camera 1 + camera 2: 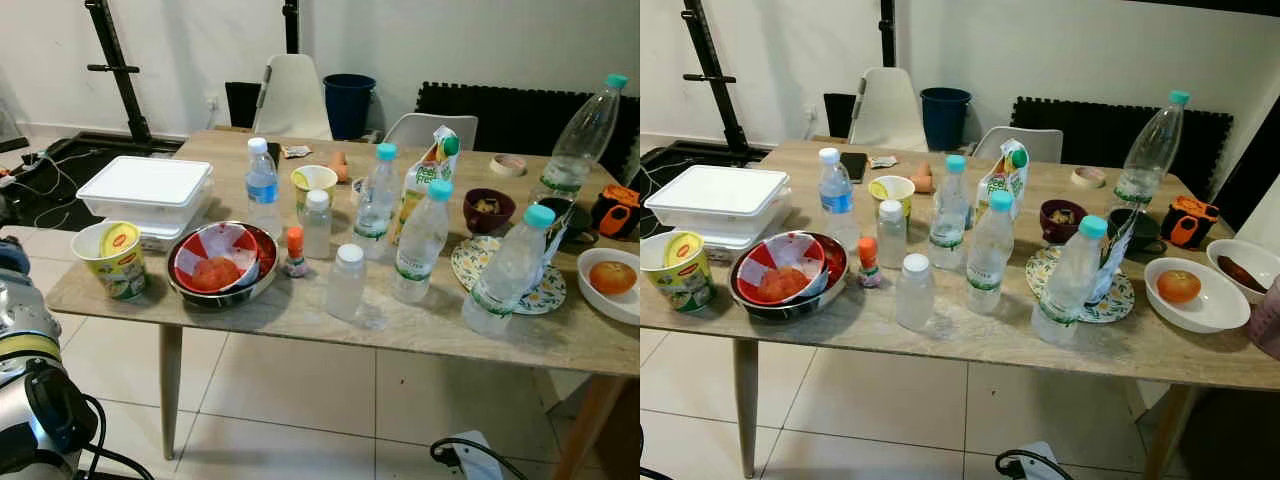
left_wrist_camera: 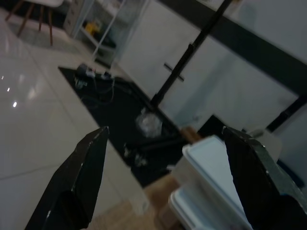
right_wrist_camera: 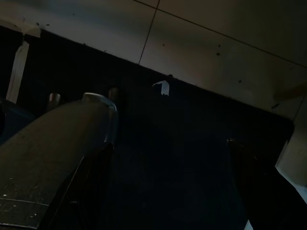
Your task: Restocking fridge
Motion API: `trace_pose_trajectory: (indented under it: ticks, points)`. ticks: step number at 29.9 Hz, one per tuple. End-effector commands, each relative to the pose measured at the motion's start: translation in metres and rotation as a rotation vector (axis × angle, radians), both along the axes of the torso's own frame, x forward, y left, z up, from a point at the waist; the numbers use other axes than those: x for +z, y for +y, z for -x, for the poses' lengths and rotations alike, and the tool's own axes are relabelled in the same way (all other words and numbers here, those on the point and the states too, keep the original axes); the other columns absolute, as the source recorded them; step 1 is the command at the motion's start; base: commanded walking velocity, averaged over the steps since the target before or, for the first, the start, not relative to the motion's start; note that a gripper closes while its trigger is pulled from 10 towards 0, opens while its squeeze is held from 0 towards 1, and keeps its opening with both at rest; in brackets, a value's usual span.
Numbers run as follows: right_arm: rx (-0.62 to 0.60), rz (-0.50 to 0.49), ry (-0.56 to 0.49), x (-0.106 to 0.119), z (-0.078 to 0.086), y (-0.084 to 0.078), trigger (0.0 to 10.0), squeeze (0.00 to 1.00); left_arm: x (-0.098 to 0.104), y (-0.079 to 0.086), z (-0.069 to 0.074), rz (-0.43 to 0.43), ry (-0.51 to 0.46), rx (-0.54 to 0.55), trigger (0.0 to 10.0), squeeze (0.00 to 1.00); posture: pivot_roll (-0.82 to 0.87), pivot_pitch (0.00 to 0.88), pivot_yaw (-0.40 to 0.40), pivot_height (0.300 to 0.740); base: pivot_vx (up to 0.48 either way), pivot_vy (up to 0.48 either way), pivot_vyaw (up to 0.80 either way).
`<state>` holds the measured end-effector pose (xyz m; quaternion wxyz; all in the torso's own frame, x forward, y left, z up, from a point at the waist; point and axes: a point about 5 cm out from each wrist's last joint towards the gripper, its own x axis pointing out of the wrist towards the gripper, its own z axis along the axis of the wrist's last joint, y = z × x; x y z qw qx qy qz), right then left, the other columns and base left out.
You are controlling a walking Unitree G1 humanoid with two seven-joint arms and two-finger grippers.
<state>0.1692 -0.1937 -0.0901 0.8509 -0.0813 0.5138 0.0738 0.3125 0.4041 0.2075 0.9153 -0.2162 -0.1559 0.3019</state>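
Table full of groceries, nothing picked up so far.

The wooden table (image 1: 300, 320) spans the middle of the frame, crowded with items waiting for the fridge: water bottles (image 1: 421, 240) in the centre, a juice carton (image 1: 425, 180) behind them, a white lidded box (image 1: 146, 190) at the left, a metal bowl (image 1: 222, 262) with something red inside, a yellow cup (image 1: 116, 260) at lower left, and a white dish (image 1: 612, 282) with an orange fruit at the right edge. No fridge is in sight (so restocking looks barely begun). The left gripper (image 2: 165, 184) is spread wide and empty, aimed toward the white box; the right gripper (image 3: 168, 182) hangs in shadow, also spread with nothing between its fingers.
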Motion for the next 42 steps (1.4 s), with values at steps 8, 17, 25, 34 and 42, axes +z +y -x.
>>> trace_pose_trajectory:
  ticks: [8, 17, 25, 34, 42]
  points:
    - [0.004, 0.018, 0.018, -0.002, 0.006, -0.003, 10.0, 0.0, 0.03, -0.003, -0.017, -0.122, 0.284, -0.063, 10.0, 0.0, 0.0, 0.0, -0.02, 0.74, 0.0, 0.0, 0.0]
    - [0.005, 0.023, 0.027, -0.003, 0.009, -0.004, 10.0, 0.0, 0.104, -0.021, -0.025, -0.772, 0.345, -0.125, 10.0, 0.0, 0.0, 0.0, -0.021, 0.74, 0.0, 0.0, 0.0]
    - [0.001, 0.031, 0.038, -0.005, 0.013, -0.004, 10.0, 0.0, 0.136, -0.074, -0.033, -1.347, 0.473, -0.552, 10.0, 0.0, -0.01, 0.0, -0.009, 0.74, 0.0, 0.0, 0.0]
    - [-0.007, 0.032, 0.046, -0.006, 0.016, -0.004, 10.0, 0.0, 0.108, -0.087, -0.028, -1.631, 0.778, -0.873, 10.0, 0.0, -0.01, 0.0, -0.002, 0.74, 0.0, 0.0, 0.0]
    - [-0.011, 0.031, 0.054, -0.007, 0.019, -0.004, 10.0, 0.0, 0.099, -0.077, -0.032, -1.691, 1.01, -0.82, 10.0, 0.0, -0.01, 0.0, -0.004, 0.74, 0.0, 0.0, 0.0]
